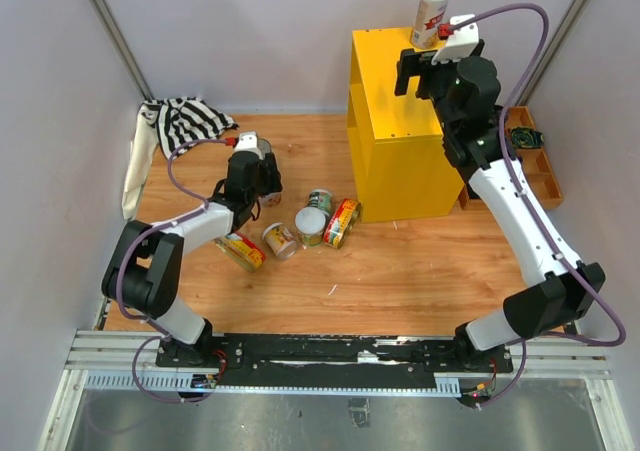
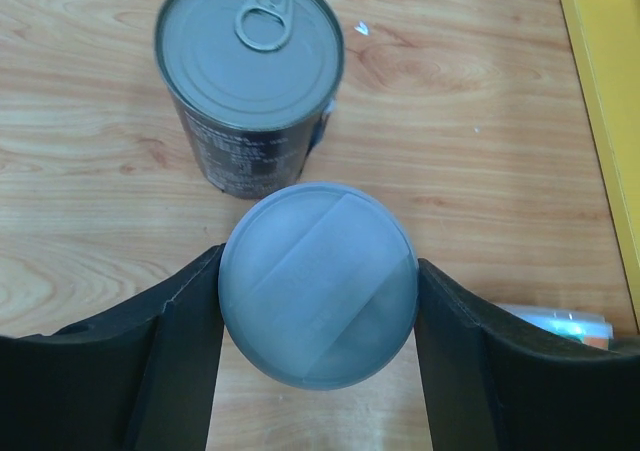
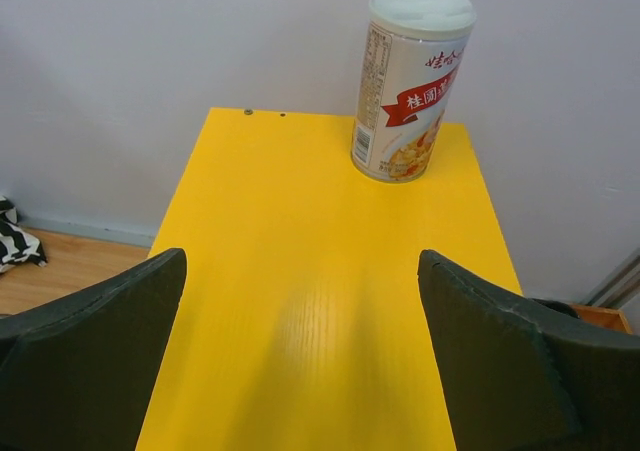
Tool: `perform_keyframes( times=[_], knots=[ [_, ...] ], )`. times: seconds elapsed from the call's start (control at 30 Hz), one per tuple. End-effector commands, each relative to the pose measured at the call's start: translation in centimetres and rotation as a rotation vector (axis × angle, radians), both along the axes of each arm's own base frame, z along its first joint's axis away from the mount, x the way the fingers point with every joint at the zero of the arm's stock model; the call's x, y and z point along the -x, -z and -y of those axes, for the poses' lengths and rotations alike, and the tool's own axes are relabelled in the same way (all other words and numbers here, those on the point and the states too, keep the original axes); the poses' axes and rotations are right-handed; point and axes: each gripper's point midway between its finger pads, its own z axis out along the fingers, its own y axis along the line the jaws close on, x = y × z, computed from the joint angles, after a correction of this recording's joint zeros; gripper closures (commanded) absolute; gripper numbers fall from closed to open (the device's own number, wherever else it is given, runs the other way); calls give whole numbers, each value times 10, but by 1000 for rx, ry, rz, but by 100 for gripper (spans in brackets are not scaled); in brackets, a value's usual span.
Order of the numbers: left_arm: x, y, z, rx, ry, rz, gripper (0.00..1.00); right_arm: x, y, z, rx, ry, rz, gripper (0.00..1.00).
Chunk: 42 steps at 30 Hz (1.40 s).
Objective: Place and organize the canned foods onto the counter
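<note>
The yellow counter (image 1: 400,136) stands at the back right. One tall white-lidded can with a red label (image 1: 431,15) stands upright on its far right corner, also in the right wrist view (image 3: 412,86). My right gripper (image 3: 302,261) is open and empty above the counter top (image 3: 300,311), short of that can. My left gripper (image 2: 318,261) is shut on an upright white-lidded can (image 2: 318,301) on the wooden floor, both fingers touching its sides. A dark can with a metal pull-tab top (image 2: 250,61) stands just beyond it. Several more cans lie or stand nearby (image 1: 311,225).
A yellow-and-red can (image 1: 240,251) and a beige can (image 1: 280,239) lie near my left arm; another yellow-and-red can (image 1: 342,221) lies by the counter's foot. A striped cloth (image 1: 185,121) is at the back left. A wooden tray (image 1: 535,161) sits right of the counter.
</note>
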Motion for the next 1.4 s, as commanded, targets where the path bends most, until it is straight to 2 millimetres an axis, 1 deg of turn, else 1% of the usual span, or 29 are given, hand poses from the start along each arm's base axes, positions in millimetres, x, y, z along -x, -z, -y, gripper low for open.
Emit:
perform_keyframes(
  times=[0.0,0.17,0.27,0.4,0.53,0.7,0.73,0.8,0.9,1.07,1.2,1.27,1.37],
  knots=[
    [4,-49,19,17,95,123,99,27,-24,-1,18,-1,48,1],
    [17,-82,31,22,176,165,100,50,-28,-8,44,-33,40,1],
    [28,-102,39,34,239,191,100,65,-24,-13,67,-69,21,1],
    [46,-133,56,59,357,236,100,91,-18,-23,90,-172,4,0],
    [67,-171,76,80,502,289,100,120,-2,-39,97,-305,-20,0],
    [98,-210,102,109,721,320,100,163,13,-66,127,-558,-42,1],
    [104,-218,105,115,750,330,100,172,17,-70,128,-599,-53,1],
    [114,-234,110,135,802,351,100,188,18,-75,116,-668,-53,1],
    [132,-256,119,165,897,379,100,209,27,-86,91,-777,-77,0],
    [162,-286,135,234,1079,385,100,236,42,-100,102,-914,-118,0],
    [182,-311,142,277,1183,406,100,256,52,-116,136,-1019,-154,0],
    [189,-320,145,296,1226,407,100,263,56,-123,161,-1047,-165,0],
    [202,-335,148,321,1293,408,100,266,58,-130,189,-1059,-161,0]
  ],
)
